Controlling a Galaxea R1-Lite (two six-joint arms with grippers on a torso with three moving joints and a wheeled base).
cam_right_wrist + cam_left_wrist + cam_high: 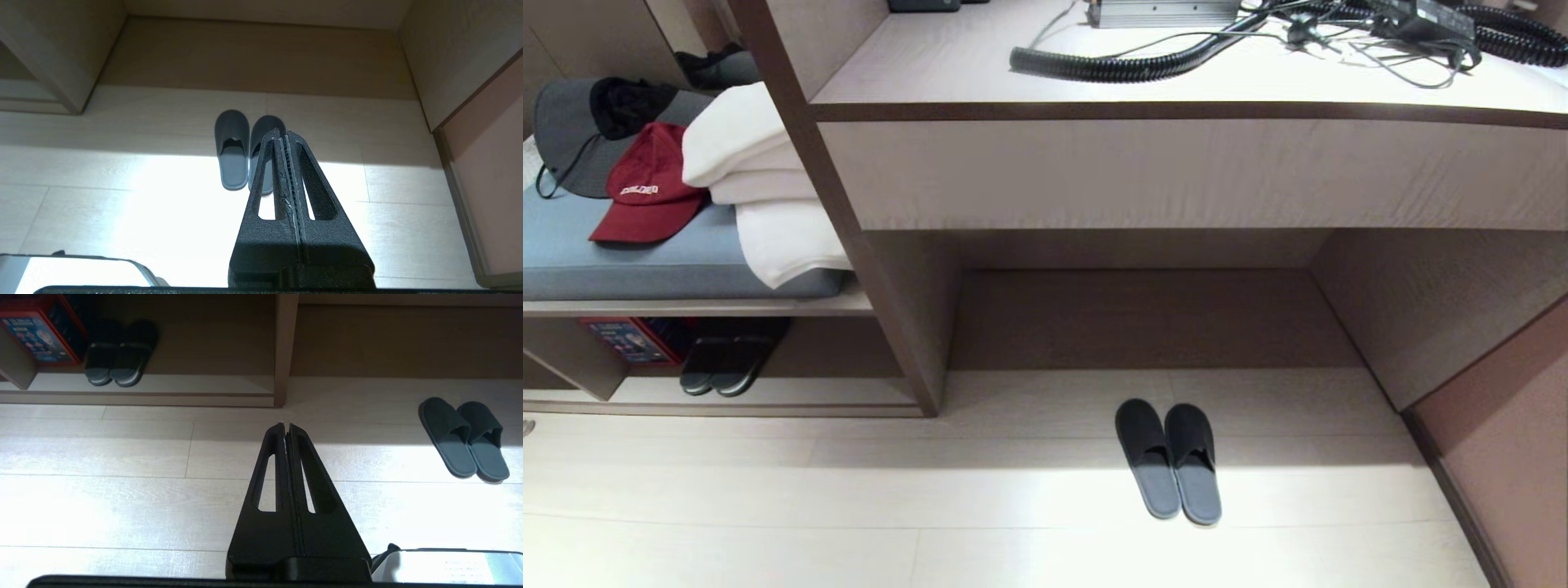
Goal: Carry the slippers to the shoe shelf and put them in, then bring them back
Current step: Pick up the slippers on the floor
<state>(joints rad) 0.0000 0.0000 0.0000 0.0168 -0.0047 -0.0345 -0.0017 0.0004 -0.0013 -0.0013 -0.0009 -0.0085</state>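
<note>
Head view: slippers on floor, both grippers closed, empty

Head view shows slippers [1170, 460] side by side, touching, on the floor [849, 506] before the desk [1176, 171] recess, toes toward the back panel. Shelf [768, 396] sits well apart at the floor's left edge, with another dark pair [723, 367] inside. Left gripper [287, 426] and right gripper [282, 132] hang above the floor, fingers pressed together, nothing held.
</note>
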